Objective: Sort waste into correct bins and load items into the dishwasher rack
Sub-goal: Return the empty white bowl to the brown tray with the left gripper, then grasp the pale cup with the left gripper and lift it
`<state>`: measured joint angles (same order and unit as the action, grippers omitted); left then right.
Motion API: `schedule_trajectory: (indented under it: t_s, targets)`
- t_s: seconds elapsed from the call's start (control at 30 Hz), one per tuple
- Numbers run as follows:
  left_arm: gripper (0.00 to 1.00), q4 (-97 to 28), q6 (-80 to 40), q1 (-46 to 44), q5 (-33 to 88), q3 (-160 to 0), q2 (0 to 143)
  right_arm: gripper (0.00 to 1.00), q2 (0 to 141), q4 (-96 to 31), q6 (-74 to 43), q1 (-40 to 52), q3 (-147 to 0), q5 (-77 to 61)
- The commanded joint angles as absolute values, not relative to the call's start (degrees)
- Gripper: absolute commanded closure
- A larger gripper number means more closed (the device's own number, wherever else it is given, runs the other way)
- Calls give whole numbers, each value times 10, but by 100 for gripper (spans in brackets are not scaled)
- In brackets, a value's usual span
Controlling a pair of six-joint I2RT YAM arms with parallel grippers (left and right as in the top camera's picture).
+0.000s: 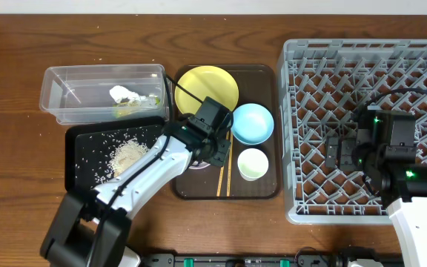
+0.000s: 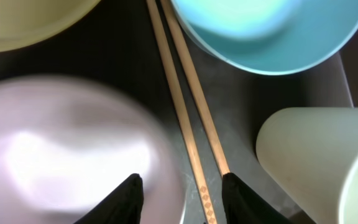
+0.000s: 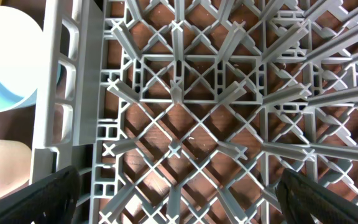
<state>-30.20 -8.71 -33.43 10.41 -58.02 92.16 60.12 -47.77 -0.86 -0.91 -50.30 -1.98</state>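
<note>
Chopsticks, thin pale wood, lying parallel on smooth brown serving tray at frame centre, hemmed by round yellow plate, glossy light blue bowl, small white cup and blurred white bowl. Left tool part-open astride them, gripping nothing. Right tool wide above latticed grey rack at right.

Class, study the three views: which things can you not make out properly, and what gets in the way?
White bowl: blurred in the left wrist view; overhead, the left gripper covers it.
Chopsticks: upper ends hidden overhead by that gripper.
Small white cup: cut off by the left wrist view's right edge.
Snack wrapper in the clear tub: too small overhead to read.
</note>
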Motion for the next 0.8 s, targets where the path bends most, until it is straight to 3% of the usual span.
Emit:
schedule_trajectory:
  t_s: [0.0, 0.27, 0.67, 0.77]
  targets:
    - [52, -305, -85, -335, 99, -612, 873, 1, 600, -478, -17, -14, -516, -24]
    - [50, -290, -85, -336, 167, -619, 817, 1, 600, -478, -17, -14, -516, -24]
    - [52, -290, -117, -397, 178, -610, 906, 1, 600, -478, -17, -14, -516, -24]
    - [64, -290, -117, -413, 173, -610, 934, 1, 600, -479, -17, -14, -516, -24]
